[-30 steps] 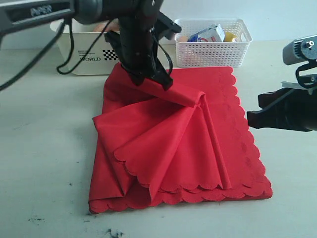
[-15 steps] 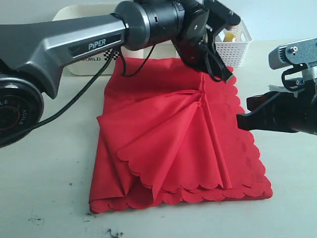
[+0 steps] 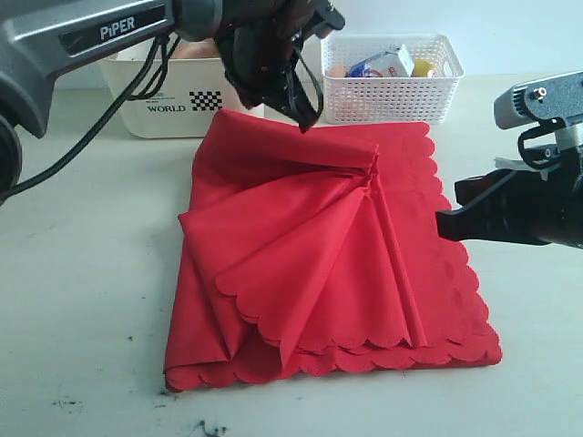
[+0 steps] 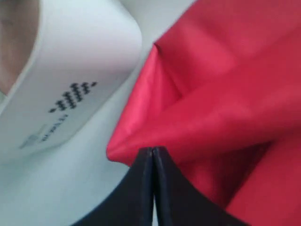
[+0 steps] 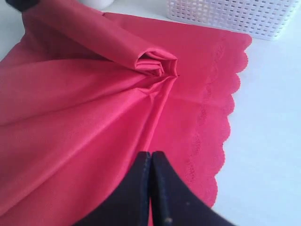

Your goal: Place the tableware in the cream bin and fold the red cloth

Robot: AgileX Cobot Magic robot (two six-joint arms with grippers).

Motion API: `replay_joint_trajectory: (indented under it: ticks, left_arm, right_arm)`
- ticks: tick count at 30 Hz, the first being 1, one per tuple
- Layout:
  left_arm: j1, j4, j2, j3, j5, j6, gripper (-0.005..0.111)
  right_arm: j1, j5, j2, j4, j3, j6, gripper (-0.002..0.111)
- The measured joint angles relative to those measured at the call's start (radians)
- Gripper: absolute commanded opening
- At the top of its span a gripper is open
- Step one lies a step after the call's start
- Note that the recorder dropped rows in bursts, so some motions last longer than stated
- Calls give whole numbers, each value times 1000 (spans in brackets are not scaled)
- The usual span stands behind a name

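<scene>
The red cloth [image 3: 328, 255] lies on the table in loose, fanned folds, with a rolled fold [image 5: 150, 63] along its far side and scalloped edges at the front and right. My left gripper [image 3: 306, 121] is shut with nothing in it. It hovers just over the cloth's far edge [image 4: 141, 141], close to the cream bin [image 3: 164, 98]. My right gripper [image 5: 151, 154] is also shut and holds nothing. It hangs above the cloth's right part [image 5: 197, 117]. The bin [image 4: 80, 61] stands behind the cloth's far left corner. The tableware is hidden from view.
A white lattice basket [image 3: 392, 91] stands behind the cloth's far right corner, holding a small milk carton [image 3: 383, 62] and a yellow item [image 3: 422, 66]. The left arm [image 3: 109, 32] and its cable [image 3: 82, 137] cross in front of the bin. Dark specks [image 3: 205, 426] mark the near table.
My left gripper swung right along the cloth's far edge, then came back left over the rolled fold. The right arm edged slightly left. The cloth's folds have shifted slightly.
</scene>
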Motion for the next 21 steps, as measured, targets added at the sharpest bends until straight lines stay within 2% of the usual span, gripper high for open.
replay_joint_trajectory:
  ticks: [4,6,11,15,21]
  left_arm:
    - [2,-62,-18,68,14,11,0]
    - [2,-74,-39,89,14,6,0]
    - [2,-76,-132,174,14,-54,0]
    - [2,-78,-239,352,-30,-130,0]
    - [4,-53,-414,702,-245,-292,0]
  right_arm:
    - [0,-7,0,0,0,0,0]
    - [0,-22,0,24,0,4,4]
    - [0,-90,14,114,0,-3,28]
    - [0,-140,80,126,-43,-15,52]
    - [0,-61,287,127,-231,-44,70]
